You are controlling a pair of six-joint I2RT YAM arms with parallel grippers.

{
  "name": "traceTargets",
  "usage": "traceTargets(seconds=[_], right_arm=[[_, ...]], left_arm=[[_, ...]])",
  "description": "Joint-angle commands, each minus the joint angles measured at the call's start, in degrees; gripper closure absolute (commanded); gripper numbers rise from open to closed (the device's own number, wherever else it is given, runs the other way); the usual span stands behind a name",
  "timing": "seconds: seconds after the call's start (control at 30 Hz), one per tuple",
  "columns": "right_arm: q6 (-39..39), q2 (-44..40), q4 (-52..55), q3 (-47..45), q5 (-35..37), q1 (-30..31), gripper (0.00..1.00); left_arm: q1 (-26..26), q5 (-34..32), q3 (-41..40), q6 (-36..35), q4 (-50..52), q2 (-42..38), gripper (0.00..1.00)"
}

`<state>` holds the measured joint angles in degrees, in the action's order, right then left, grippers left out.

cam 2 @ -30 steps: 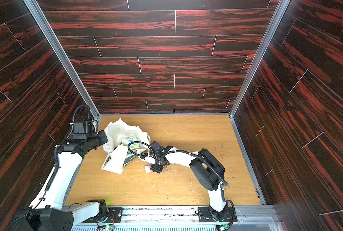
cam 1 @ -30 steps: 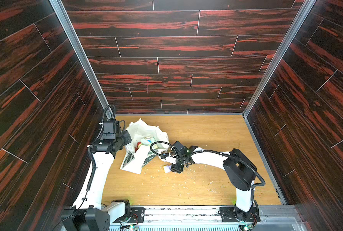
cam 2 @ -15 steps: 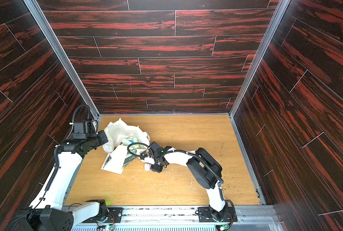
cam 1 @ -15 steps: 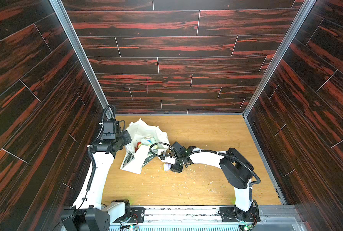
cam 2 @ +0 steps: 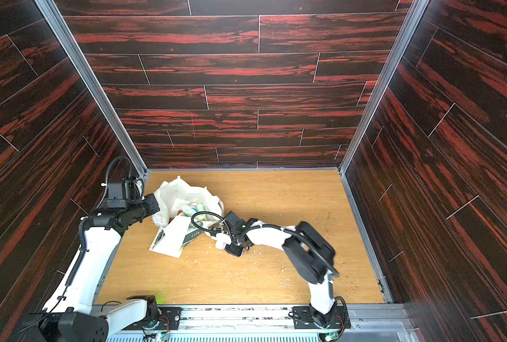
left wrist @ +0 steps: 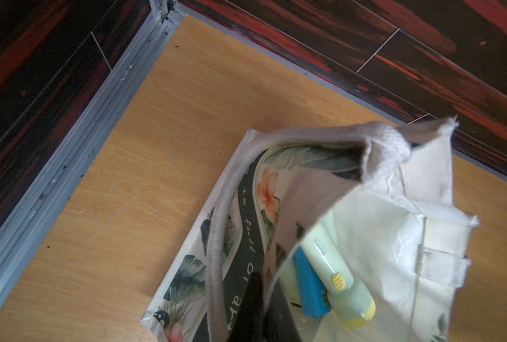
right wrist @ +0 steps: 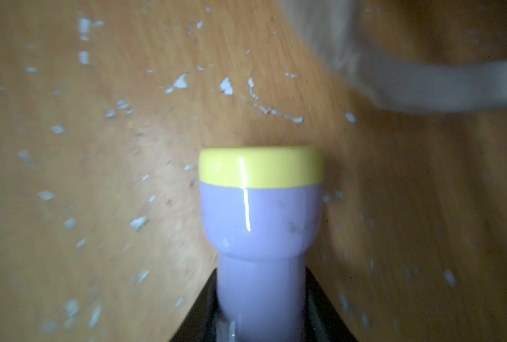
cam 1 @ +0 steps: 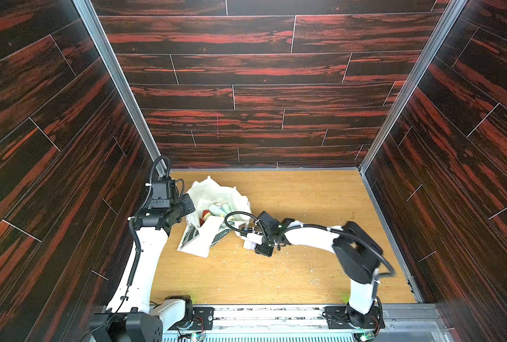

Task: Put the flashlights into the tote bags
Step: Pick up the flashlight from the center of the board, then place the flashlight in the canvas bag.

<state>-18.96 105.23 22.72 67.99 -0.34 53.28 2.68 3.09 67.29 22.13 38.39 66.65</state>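
Note:
The off-white tote bag lies at the left of the wooden floor with its mouth held up. My left gripper is shut on the bag's near edge. Inside lie several flashlights: a pale green one, a blue one and a red one. Just right of the bag, low over the floor, my right gripper is shut on a lavender flashlight with a yellow rim, its head pointing away from the jaws.
White flecks litter the floor round the right gripper. The right arm's black cable loops over the bag's mouth. A bag strap lies beyond the lavender flashlight. Dark panel walls enclose three sides; a metal rail runs along the front.
My right gripper's jaws have closed round the lavender flashlight, and the arm has shifted slightly away from the bag. The left arm and the bag have not moved.

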Motion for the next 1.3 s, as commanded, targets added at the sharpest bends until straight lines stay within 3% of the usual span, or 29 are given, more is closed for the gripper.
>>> traceTargets(seconds=[0.0, 0.3, 0.4, 0.57, 0.8, 1.0, 1.27], right_arm=[[4.20, -10.15, -1.12, -0.80, 0.86, 2.88, 1.00], [12.20, -25.15, -7.02, -6.20, 6.34, 6.81, 1.00], [14.37, -27.57, -10.09, -5.24, 9.14, 6.70, 1.00], [17.79, -27.79, -14.08, -3.08, 13.41, 6.49, 1.00], [22.55, -26.82, -18.55, -1.59, 9.63, 4.42, 1.00], [24.19, -21.45, -18.68, 2.37, 7.16, 0.66, 1.00], [22.42, -11.98, -15.63, 10.33, 6.04, 0.07, 1.00]], left_arm=[[0.47, 1.14, -0.74, 0.54, -0.30, -0.92, 1.00], [0.44, 6.17, -1.28, 0.96, -3.00, -0.41, 1.00], [0.49, 11.20, -1.41, 0.54, -4.58, -0.04, 1.00], [0.40, 19.50, -1.96, 1.48, -8.64, 0.06, 1.00], [-0.80, 26.37, -1.95, 3.07, -11.63, 0.14, 1.00], [-4.25, 28.11, -0.48, 3.21, -12.62, 0.49, 1.00], [-7.65, 27.65, 1.11, 4.22, -13.07, 0.85, 1.00]])
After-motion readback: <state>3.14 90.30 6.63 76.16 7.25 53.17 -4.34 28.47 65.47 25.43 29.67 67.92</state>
